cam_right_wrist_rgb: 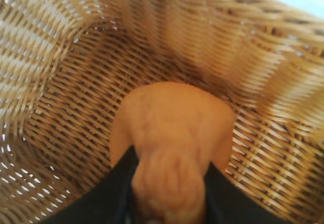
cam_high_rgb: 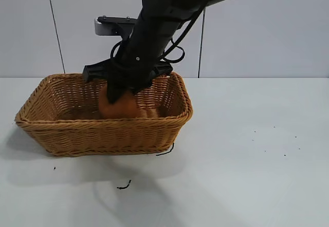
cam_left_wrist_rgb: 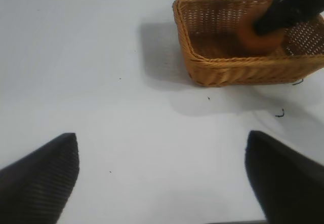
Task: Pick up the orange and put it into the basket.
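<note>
The wicker basket (cam_high_rgb: pixel 97 134) stands at the left of the table. My right gripper (cam_high_rgb: pixel 122 91) reaches down into it and is shut on the orange (cam_high_rgb: pixel 119 106), a lumpy brownish-orange fruit held low inside the basket near its middle. In the right wrist view the orange (cam_right_wrist_rgb: pixel 174 133) sits between the two black fingers (cam_right_wrist_rgb: pixel 109 191) over the woven floor (cam_right_wrist_rgb: pixel 76 107); I cannot tell whether it touches the floor. My left gripper (cam_left_wrist_rgb: pixel 162 158) is open and empty over bare table, well away from the basket (cam_left_wrist_rgb: pixel 228 67).
The white table (cam_high_rgb: pixel 247 150) spreads to the right of and in front of the basket. A few dark wicker scraps (cam_high_rgb: pixel 124 186) lie on it in front of the basket. A grey wall stands behind.
</note>
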